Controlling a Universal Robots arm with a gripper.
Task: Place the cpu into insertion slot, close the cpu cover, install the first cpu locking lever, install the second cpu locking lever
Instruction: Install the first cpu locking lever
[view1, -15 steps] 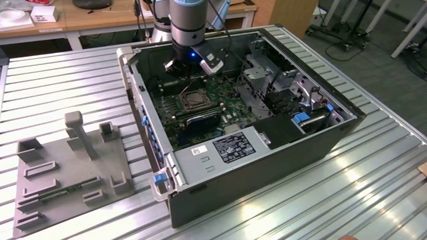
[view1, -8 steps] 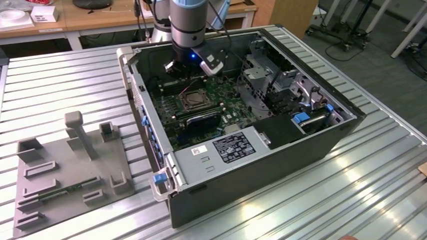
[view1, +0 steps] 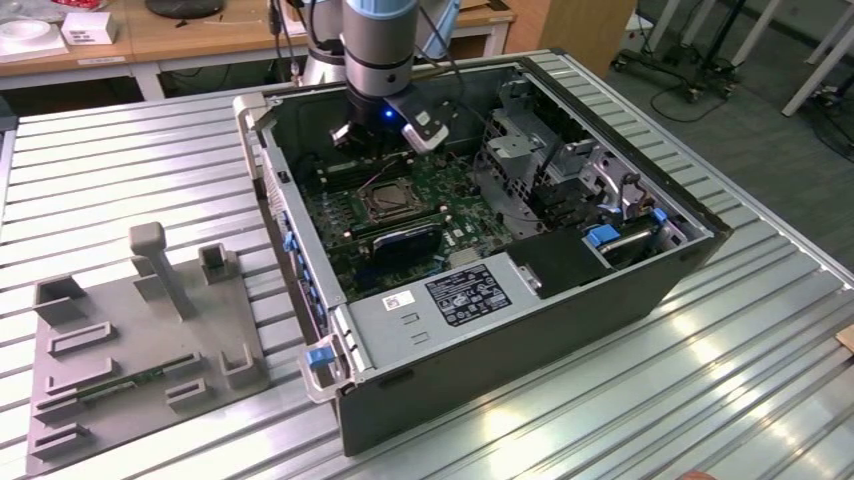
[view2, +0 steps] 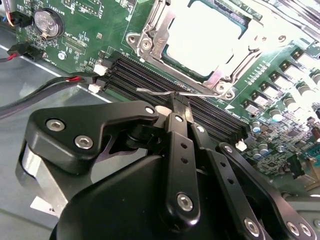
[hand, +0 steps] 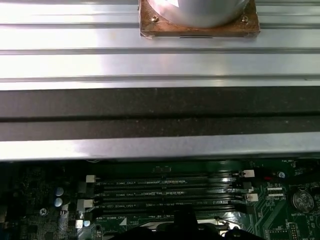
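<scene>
**Pincer tips on a lever wire beside the socket**

In the second wrist view the gripper (view2: 177, 103) has its fingers pressed together, tips touching a thin locking lever (view2: 152, 92) over the memory slots (view2: 145, 75); whether it pinches the wire I cannot tell; the pale cpu (view2: 205, 35) lies framed by the flat cpu cover (view2: 156, 25); the exterior view shows the insertion slot (view1: 388, 199) mid-board in the open computer case (view1: 534, 330), on a ribbed metal table (view1: 721, 380); a grey fixture plate (view1: 134, 350) lies at the exterior view's left; wooden benches (view1: 200, 40) stand far behind.

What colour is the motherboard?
Green: the motherboard shows best in the second wrist view.
</scene>
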